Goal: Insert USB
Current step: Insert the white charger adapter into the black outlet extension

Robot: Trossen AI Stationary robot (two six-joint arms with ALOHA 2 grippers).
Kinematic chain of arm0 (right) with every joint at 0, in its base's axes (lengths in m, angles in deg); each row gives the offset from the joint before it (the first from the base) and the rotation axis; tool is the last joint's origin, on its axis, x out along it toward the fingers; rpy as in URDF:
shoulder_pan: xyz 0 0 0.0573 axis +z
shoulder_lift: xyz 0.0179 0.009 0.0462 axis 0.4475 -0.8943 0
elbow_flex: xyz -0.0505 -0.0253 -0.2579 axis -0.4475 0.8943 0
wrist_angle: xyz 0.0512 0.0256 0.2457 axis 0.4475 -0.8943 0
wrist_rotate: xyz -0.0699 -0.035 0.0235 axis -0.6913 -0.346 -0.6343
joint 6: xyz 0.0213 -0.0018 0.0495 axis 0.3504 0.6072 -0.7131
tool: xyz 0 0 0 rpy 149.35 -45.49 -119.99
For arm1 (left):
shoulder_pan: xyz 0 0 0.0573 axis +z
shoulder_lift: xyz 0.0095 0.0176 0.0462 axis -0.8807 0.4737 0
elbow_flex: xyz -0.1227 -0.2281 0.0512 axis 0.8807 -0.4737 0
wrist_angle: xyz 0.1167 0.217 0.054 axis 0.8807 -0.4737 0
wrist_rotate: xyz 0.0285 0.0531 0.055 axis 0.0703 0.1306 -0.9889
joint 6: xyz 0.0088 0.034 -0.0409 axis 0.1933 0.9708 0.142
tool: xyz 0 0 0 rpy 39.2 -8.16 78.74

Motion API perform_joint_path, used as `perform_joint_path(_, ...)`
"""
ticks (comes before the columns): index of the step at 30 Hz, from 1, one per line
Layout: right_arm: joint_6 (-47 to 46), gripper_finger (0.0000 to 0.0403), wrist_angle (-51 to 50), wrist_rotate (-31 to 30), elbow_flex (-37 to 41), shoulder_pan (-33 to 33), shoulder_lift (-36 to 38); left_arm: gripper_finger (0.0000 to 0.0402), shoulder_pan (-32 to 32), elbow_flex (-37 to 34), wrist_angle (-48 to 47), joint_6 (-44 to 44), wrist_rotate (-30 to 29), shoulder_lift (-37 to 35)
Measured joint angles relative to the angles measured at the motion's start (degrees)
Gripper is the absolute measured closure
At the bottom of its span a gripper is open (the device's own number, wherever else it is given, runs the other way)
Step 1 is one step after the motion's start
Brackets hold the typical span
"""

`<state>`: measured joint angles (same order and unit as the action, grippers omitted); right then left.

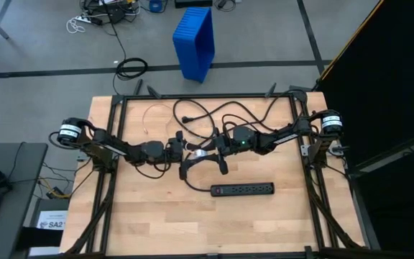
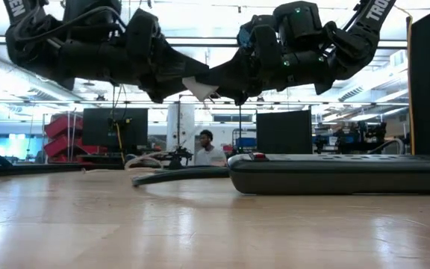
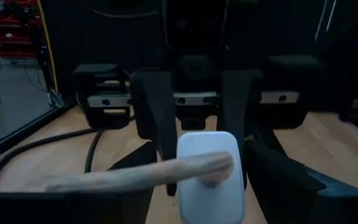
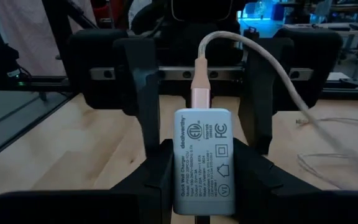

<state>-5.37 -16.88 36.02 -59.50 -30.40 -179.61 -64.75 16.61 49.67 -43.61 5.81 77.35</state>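
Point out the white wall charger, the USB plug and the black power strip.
white wall charger (image 4: 205, 158), right wrist view, printed face.
USB plug (image 4: 202, 84), right wrist view, pinkish shell at the charger.
black power strip (image 1: 242, 189), high view, top face.

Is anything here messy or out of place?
Nothing looks broken. Black cords lie tangled across the table's far half. The pale USB cable already sits plugged into the white charger, held up between both grippers.

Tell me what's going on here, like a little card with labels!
right gripper: shut on the white charger, above the middle of the table
left gripper: open, one finger on each side of the USB plug
USB plug: looks pushed into the charger's end
USB cable: curves away from the plug
power strip: lying on the table, apart from both grippers
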Motion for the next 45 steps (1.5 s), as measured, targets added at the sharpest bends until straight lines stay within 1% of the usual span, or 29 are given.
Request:
perform_joint_path(6,-0.04,0.0318,-1.14,0.02,0.07,0.07,0.00,0.0241,0.00,0.48,-2.31,0.22,0.00,-0.04)
perform_joint_path(8,-0.02,0.0318,-1.68,0.02,0.07,0.07,0.00,0.0251,0.00,0.48,-2.73,0.21,0.00,-0.04)
perform_joint_path(11,-0.02,0.0318,-2.16,-0.02,0.05,0.00,0.00,0.0249,0.00,0.05,-2.19,-0.02,0.02,-0.17)
perform_joint_path(15,0.00,0.0318,-2.54,-0.19,-0.22,0.00,0.00,0.0215,0.02,-0.59,-0.72,-0.15,0.07,-0.48)
perform_joint_path(17,0.00,0.0318,-2.92,-0.26,-0.21,-0.02,0.04,0.0204,0.02,-0.73,-0.65,-0.17,-0.01,-0.48)
perform_joint_path(20,0.04,0.0318,-3.39,-0.24,-0.11,-0.04,0.04,0.0205,0.04,-0.81,-0.68,-0.22,-0.07,-0.50)
perform_joint_path(30,0.18,0.0318,-3.78,0.00,-0.02,-0.02,0.13,0.0250,0.07,-0.90,1.12,-0.45,-0.02,-0.57)
perform_joint_path(37,0.21,0.0318,-3.67,-0.13,0.02,0.02,0.07,0.0301,0.04,-0.81,0.05,-1.50,0.52,-0.63)
perform_joint_path(40,0.46,0.0318,-3.31,-0.13,0.09,0.04,-0.02,0.0297,0.04,-0.75,-0.70,-2.11,0.67,-0.69)
perform_joint_path(45,0.68,0.0318,-2.44,0.00,0.09,0.07,-0.02,0.0246,0.04,-0.74,-1.55,-2.84,0.83,-0.74)
